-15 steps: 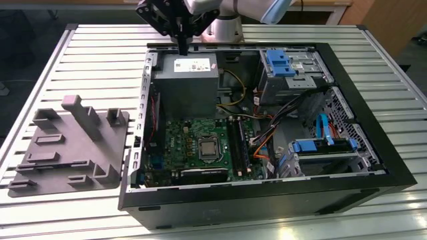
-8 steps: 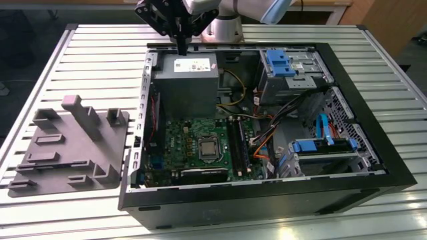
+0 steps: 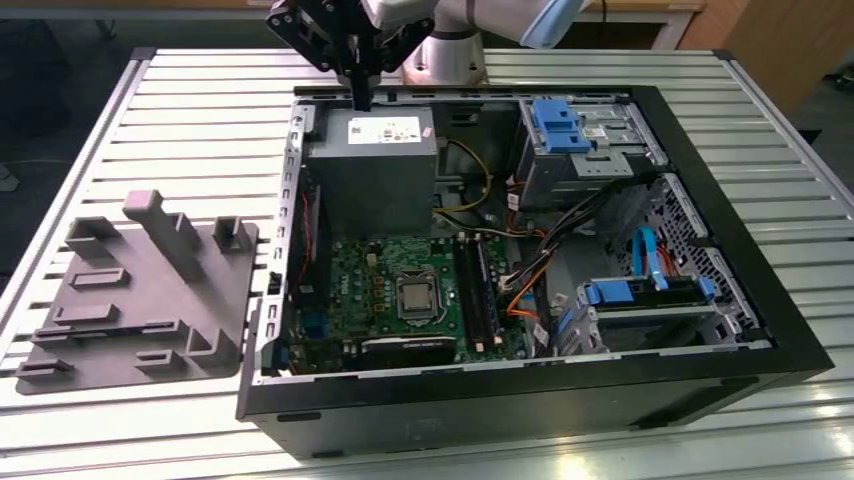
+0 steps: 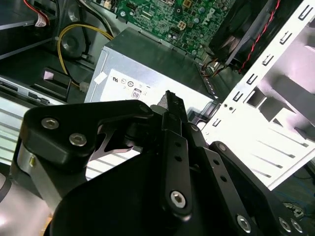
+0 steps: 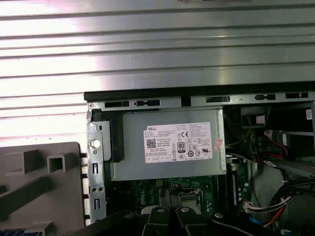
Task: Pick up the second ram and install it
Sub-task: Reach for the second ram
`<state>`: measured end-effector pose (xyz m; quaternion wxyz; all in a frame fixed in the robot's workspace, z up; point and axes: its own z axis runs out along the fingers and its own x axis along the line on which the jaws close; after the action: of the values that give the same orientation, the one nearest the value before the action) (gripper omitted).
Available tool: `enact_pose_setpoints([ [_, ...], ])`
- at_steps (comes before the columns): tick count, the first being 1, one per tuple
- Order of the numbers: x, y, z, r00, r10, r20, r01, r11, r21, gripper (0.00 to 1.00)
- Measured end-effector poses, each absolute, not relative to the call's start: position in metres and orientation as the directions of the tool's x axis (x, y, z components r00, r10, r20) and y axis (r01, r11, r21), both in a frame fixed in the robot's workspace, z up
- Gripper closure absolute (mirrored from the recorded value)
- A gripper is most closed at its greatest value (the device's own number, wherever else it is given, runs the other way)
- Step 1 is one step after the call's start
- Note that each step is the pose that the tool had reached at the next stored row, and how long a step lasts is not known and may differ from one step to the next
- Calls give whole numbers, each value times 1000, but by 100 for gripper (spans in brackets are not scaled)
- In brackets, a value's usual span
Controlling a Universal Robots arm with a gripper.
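My gripper [image 3: 363,104] hangs over the back of the open computer case, just above the grey power supply [image 3: 370,165]. Both wrist views show the gripper [image 4: 170,97] [image 5: 171,194] shut, fingers pressed together, with nothing between them. Far off at the exterior view's left, a dark narrow strip [image 3: 110,329] lies in a low groove of the grey moulded tray [image 3: 214,300]; it looks like the second ram. The motherboard's black memory slots [image 3: 477,290] run beside the processor socket [image 3: 418,296].
The case's black walls [image 3: 534,385] rise around the board. Drive cages with blue clips [image 3: 561,125] and orange, blue and yellow cables crowd the exterior view's right side. One tall grey post stands up from the tray. The table is slatted metal [image 3: 174,110].
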<state>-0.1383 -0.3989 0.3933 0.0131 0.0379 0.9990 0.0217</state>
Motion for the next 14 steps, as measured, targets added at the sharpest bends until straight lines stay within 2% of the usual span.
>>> enact_pose_setpoints([
  [14,-144,-399,393,-997,76,-24,75,996,44,89],
])
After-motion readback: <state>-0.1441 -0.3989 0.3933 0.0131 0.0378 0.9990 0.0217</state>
